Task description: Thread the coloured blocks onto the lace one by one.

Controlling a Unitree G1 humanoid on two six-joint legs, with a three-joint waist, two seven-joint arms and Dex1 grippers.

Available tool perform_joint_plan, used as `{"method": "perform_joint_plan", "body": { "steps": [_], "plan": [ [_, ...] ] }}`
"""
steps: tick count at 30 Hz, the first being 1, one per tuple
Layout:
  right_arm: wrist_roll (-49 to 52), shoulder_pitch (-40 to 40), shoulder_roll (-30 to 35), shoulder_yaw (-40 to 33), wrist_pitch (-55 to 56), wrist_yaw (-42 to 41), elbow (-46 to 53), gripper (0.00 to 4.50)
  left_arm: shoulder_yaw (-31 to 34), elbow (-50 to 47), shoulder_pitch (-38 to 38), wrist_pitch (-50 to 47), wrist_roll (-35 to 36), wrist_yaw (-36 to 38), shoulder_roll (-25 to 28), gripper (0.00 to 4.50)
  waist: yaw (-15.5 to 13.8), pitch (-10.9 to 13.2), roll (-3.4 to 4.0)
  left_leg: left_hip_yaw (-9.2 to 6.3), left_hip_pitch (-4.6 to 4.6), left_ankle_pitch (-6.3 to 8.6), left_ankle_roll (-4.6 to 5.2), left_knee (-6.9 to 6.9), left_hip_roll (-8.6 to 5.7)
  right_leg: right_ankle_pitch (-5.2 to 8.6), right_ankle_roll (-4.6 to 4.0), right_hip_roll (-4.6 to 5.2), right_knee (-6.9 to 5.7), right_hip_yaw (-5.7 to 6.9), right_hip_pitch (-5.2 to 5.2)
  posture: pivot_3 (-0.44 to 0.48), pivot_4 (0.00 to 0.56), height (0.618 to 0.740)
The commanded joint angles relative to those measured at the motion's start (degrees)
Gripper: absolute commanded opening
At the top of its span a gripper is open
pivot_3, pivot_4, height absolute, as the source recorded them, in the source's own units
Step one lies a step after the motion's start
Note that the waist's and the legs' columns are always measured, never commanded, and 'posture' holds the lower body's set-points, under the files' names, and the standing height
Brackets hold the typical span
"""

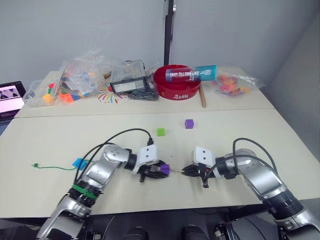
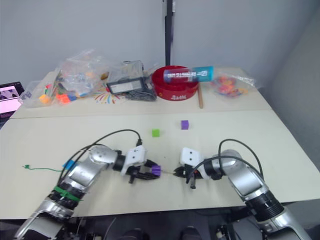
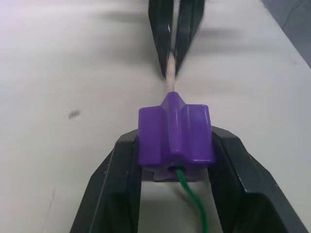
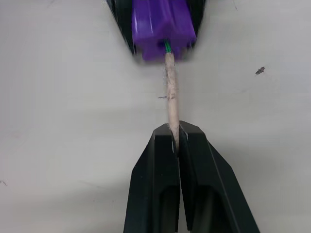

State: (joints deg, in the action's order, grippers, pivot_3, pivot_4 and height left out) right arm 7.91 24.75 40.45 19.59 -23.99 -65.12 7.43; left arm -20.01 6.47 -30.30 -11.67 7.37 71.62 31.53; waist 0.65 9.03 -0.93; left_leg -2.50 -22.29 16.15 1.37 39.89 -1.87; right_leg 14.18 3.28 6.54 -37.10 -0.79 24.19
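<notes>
Left wrist view | left tool (image 3: 175,145) grips ridged purple block (image 3: 175,133) | right tool (image 4: 176,141) pinches lace's pale frayed tip (image 4: 171,92)

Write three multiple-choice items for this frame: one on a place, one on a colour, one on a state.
1. Where does the light green block lie?
A. In the red bowl
B. On the near table, beyond the two hands
C. Between the left hand's fingers

2. What colour is the block that the left hand holds?
A. Purple
B. Blue
C. Orange

3. How far is the lace through that block?
A. Not yet in it
B. Pale tip out on the far side, green cord trailing behind
C. Lying apart from it

Answers:
1 B: the light green block sits free beside a purple block.
2 A: the left hand clamps the held purple block.
3 B: the right hand pinches the lace by its tip.
</notes>
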Motion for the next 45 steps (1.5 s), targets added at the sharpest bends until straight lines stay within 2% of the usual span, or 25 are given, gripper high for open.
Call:
{"method": "perform_joint_plan", "body": {
  "steps": [1,8,13,19,29,30,36,45],
  "plan": [
    [-1.00,1.09,0.27,0.31,-0.20,-0.32,0.66,0.00,2.80,-1.31,1.72,0.26,1.51,2.25,3.67,1.38,0.02,0.00,0.00,0.00,0.00,0.00,0.00,0.00,0.00,0.00,0.00,0.00,0.01,0.00,-0.01,0.000,0.150,0.740],
    [-1.36,2.81,-0.71,0.72,-0.63,-0.50,0.73,0.00,7.46,6.07,5.85,6.80,1.51,6.61,13.62,1.38,0.35,0.00,0.01,0.00,0.05,0.00,0.01,-0.06,0.06,0.00,-0.01,-0.05,0.00,0.01,0.02,0.000,0.150,0.740],
    [-1.54,3.42,-1.08,0.80,-0.72,-0.68,0.63,0.00,9.81,12.53,7.58,12.03,1.32,9.41,17.73,1.38,0.73,-0.04,0.07,0.07,0.17,0.01,0.01,-0.14,0.14,0.01,-0.02,-0.10,-0.02,-0.01,0.01,0.000,0.150,0.740],
    [-1.74,3.47,-1.22,0.68,-0.82,-0.89,0.78,0.00,11.43,17.26,8.26,15.71,0.87,10.06,18.97,1.38,0.80,-0.04,0.09,0.20,0.26,0.02,0.02,-0.15,0.24,0.03,-0.05,-0.16,-0.03,-0.03,-0.03,0.000,0.150,0.740],
    [-1.76,3.34,-1.18,0.65,-1.00,-1.14,0.91,0.00,12.32,18.75,7.46,18.11,1.20,9.04,17.29,1.38,0.82,-0.05,0.09,0.23,0.28,0.02,0.03,-0.16,0.27,0.02,-0.05,-0.18,-0.05,-0.04,-0.02,0.000,0.150,0.740],
    [-1.79,3.32,-1.22,0.71,-1.00,-1.12,0.94,0.00,12.54,18.66,7.16,17.86,1.62,9.12,17.16,2.40,0.80,-0.05,0.09,0.23,0.28,0.02,0.03,-0.16,0.27,0.02,-0.05,-0.18,-0.05,-0.04,-0.02,0.000,0.150,0.740],
    [-1.90,3.22,-1.41,0.99,-0.91,-1.12,0.89,0.00,14.97,14.30,4.91,15.10,5.17,9.90,17.33,4.34,0.62,-0.04,0.09,0.23,0.19,0.02,0.03,-0.13,0.25,0.02,-0.05,-0.17,-0.05,-0.04,0.04,0.000,0.150,0.740],
    [-2.13,3.60,-1.76,1.26,-0.63,-1.28,0.48,0.00,16.55,1.78,4.91,3.76,10.96,12.32,18.96,4.44,0.28,-0.02,0.06,0.19,0.00,0.04,0.06,-0.10,0.23,0.01,-0.03,-0.15,-0.08,-0.01,0.07,0.000,0.150,0.740]
  ]
}}
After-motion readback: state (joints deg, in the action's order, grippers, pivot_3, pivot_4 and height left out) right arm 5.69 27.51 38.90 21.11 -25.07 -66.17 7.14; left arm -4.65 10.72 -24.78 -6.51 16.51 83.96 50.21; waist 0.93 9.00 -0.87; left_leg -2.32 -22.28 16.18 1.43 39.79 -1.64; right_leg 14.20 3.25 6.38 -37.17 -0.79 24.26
